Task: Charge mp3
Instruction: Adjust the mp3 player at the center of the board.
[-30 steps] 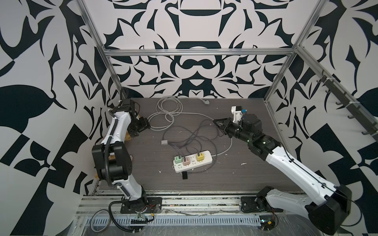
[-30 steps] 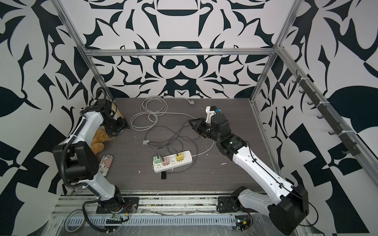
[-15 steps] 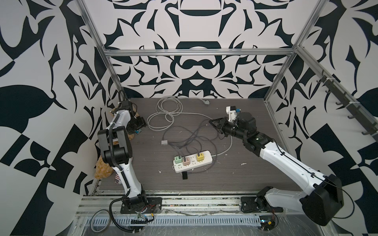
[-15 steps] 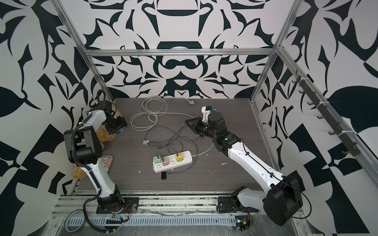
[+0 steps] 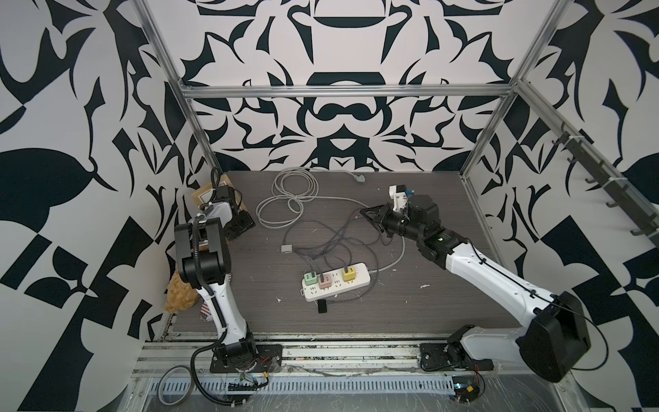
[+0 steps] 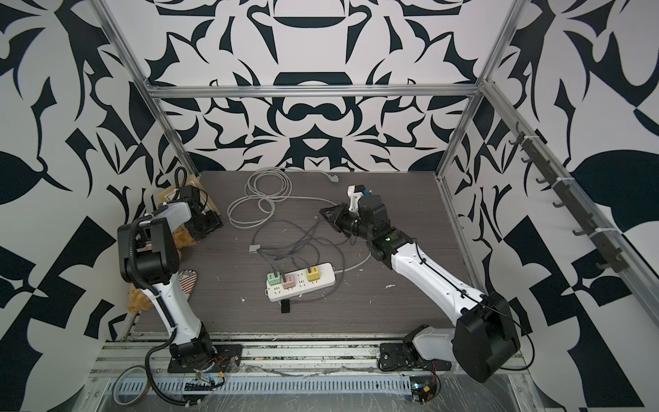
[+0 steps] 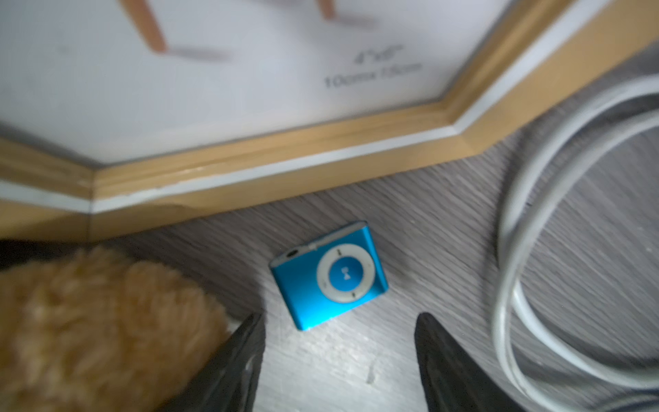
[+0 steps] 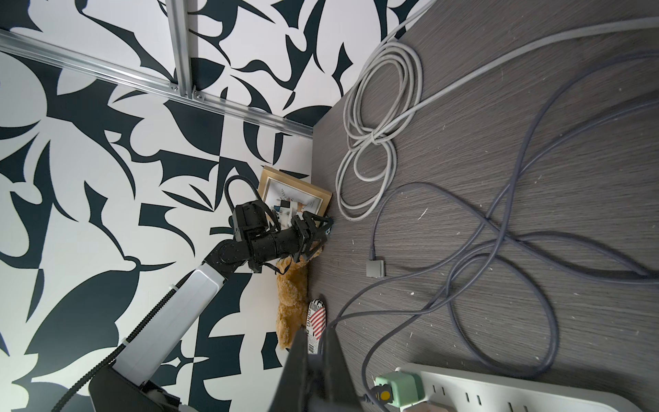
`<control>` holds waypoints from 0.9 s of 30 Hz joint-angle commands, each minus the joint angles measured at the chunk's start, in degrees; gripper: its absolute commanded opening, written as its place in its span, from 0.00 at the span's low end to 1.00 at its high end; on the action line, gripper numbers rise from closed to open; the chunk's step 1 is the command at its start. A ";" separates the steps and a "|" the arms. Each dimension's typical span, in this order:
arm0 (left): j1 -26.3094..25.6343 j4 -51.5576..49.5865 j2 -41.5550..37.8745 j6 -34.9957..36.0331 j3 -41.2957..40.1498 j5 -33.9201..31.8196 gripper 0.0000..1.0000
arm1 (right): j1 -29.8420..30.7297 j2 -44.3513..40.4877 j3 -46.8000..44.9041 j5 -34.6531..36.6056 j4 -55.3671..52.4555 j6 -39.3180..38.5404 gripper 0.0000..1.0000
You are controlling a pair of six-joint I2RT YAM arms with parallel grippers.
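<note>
The mp3 (image 7: pixel 330 276) is a tiny bright-blue square with a pale control ring. It lies flat on the dark table just in front of a wooden picture frame (image 7: pixel 285 160). My left gripper (image 7: pixel 338 321) is open, its two fingertips just short of the player, one to each side, not touching it. In both top views the left gripper (image 5: pixel 246 223) (image 6: pixel 210 226) hides the player at the far left. My right gripper (image 8: pixel 317 333) (image 5: pixel 365 213) hovers at the centre right, shut on a grey cable (image 8: pixel 360 310) that runs to the chargers.
A white power strip (image 5: pixel 335 281) in the middle carries green (image 5: pixel 310 277), pink (image 5: pixel 324 281) and yellow (image 5: pixel 348 274) charger cubes. Grey cables loop around it. A coiled white cable (image 5: pixel 289 199) lies at the back. A brown teddy (image 7: pixel 89 321) presses against one left finger. A small black device (image 5: pixel 322 306) lies near the strip.
The left arm's elbow has swung forward and down while its gripper stayed by the frame, jaws a little narrower. The right gripper has shifted slightly left with the cable.
</note>
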 commanded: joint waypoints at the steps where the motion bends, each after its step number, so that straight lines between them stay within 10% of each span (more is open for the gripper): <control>1: 0.18 3.83 -0.45 -1.80 -1.54 -2.13 0.70 | -0.17 -0.17 0.32 -0.86 3.63 0.39 0.00; 27: 0.09 -2.81 4.82 -4.97 2.37 -0.29 0.52 | -0.16 -2.13 -1.28 0.31 3.40 0.53 0.00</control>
